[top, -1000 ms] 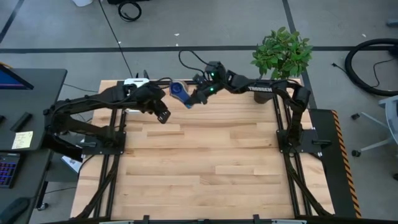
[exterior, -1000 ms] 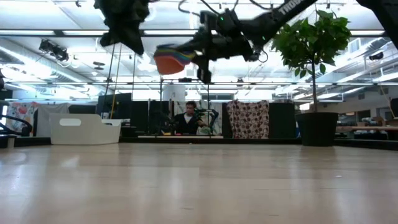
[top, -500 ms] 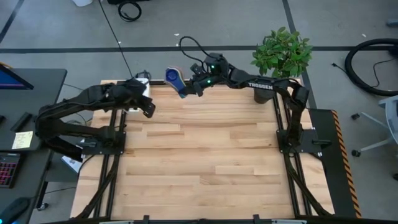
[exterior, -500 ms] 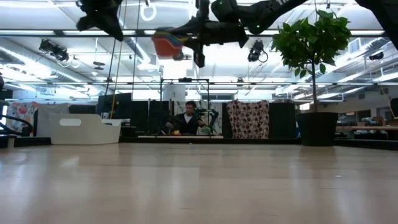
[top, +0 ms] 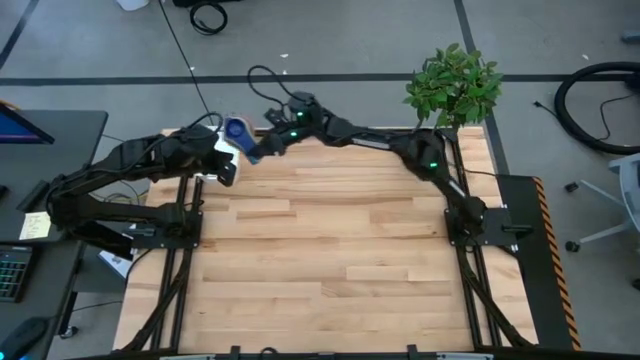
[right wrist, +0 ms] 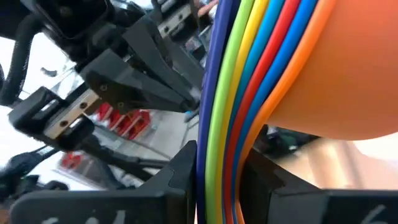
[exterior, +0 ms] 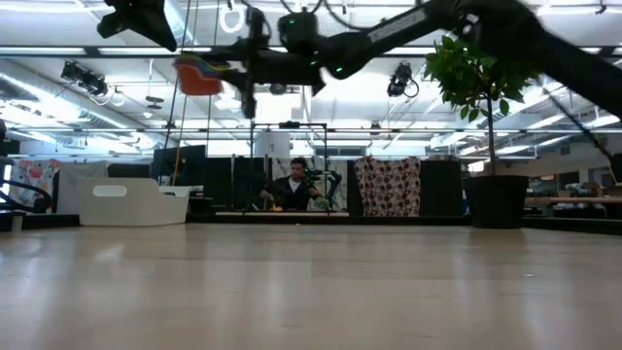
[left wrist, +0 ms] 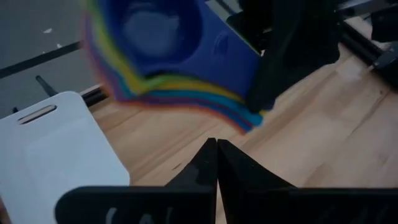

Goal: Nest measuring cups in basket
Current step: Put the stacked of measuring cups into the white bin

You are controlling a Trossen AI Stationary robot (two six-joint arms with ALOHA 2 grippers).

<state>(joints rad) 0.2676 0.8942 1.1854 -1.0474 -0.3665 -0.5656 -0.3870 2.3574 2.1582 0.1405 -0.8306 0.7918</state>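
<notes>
Right wrist view shows the right gripper (right wrist: 217,168) with its jaws clamped across the stacked flat handles of the measuring cups (right wrist: 261,68), already nested, held in the air at the worktop's far left, just beside the basket (left wrist: 50,155). Light, stiff, smooth plastic, likely to slip apart, so pinching all handles together seems wise. The left gripper (left wrist: 216,163) hovers nearby, clenched and empty.

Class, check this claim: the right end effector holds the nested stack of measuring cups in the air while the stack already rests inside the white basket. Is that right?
Not quite. The right end effector does hold the nested measuring cups, but the low view shows the stack high in the air, not inside the white basket, which stands on the table.
</notes>
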